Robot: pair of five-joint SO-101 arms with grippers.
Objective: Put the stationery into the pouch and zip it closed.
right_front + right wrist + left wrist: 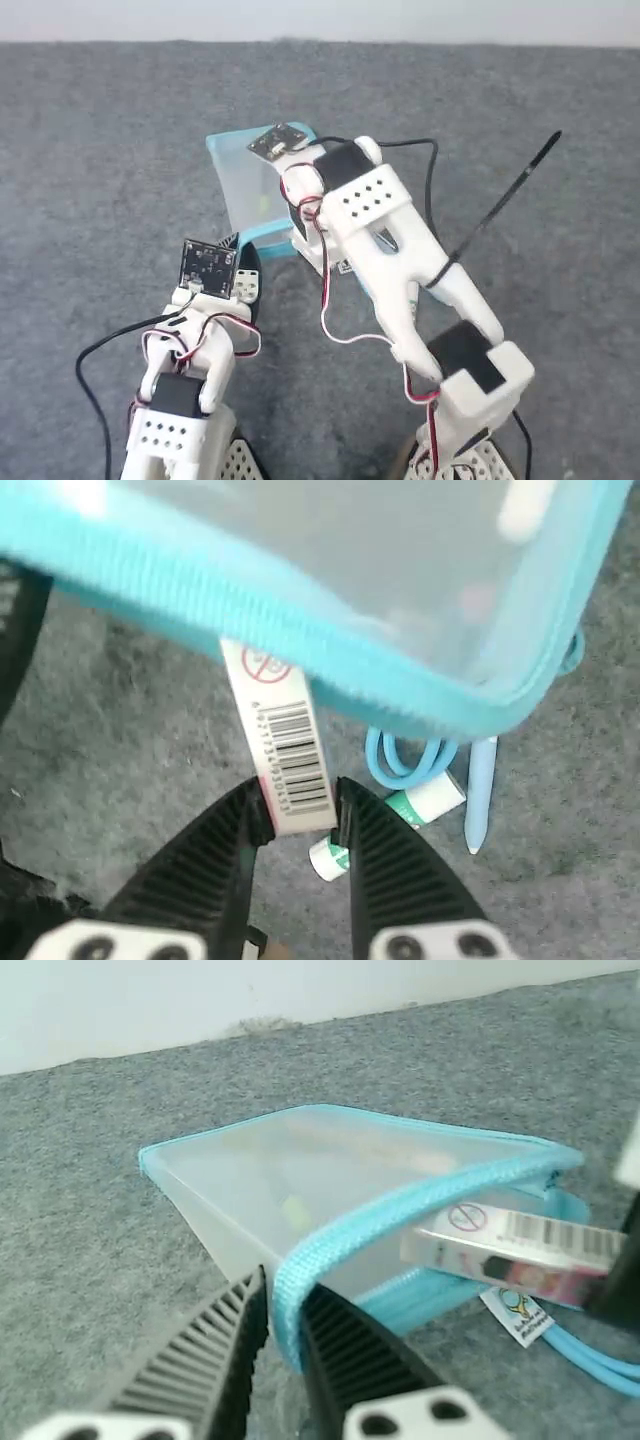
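The pouch (245, 185), clear with a cyan zip edge, lies on the grey surface (100, 150) a little toward 11 o'clock from the middle of the high view. Its mouth faces the arms.

The left gripper (285, 1335) sits at the pouch's 6 o'clock. It is almost closed, with the zip edge pinched between its ribbed jaws near one corner of the mouth, and that edge is lifted off the surface.

The right gripper (297, 805), at the pouch's 5 o'clock, is clamped on one end of a white barcoded pack (285, 745). The pack's far end passes under the raised zip edge, and in the left wrist view it sits partly inside the open mouth.

A blue cord (405, 760) loop and a small tag (425, 805) lie on the surface just beside the pouch's corner. A pale long shape shows faintly through the pouch wall.
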